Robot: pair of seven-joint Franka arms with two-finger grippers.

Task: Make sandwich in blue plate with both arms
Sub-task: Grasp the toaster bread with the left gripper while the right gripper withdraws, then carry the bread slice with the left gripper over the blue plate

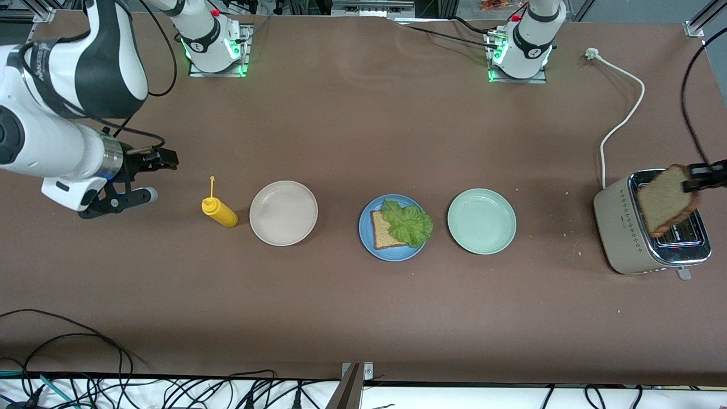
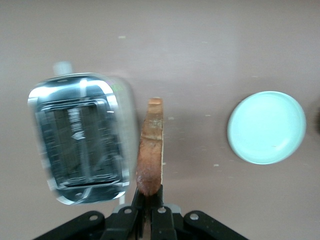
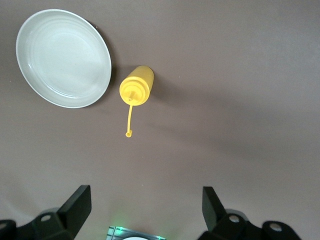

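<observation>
The left gripper hangs over the toaster, fingers clamped on a bread slice. The right gripper waits above the table near the mustard bottle — fingers spread wide, empty. The blue plate holds bread and lettuce.

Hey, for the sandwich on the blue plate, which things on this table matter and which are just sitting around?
Part of the job:
- blue plate
- bread slice on it, under the lettuce leaf
- second bread slice, held by the left gripper over the toaster
- right gripper, open, waiting

Lying about:
- beige plate
- pale green plate
- yellow squeeze bottle
</observation>
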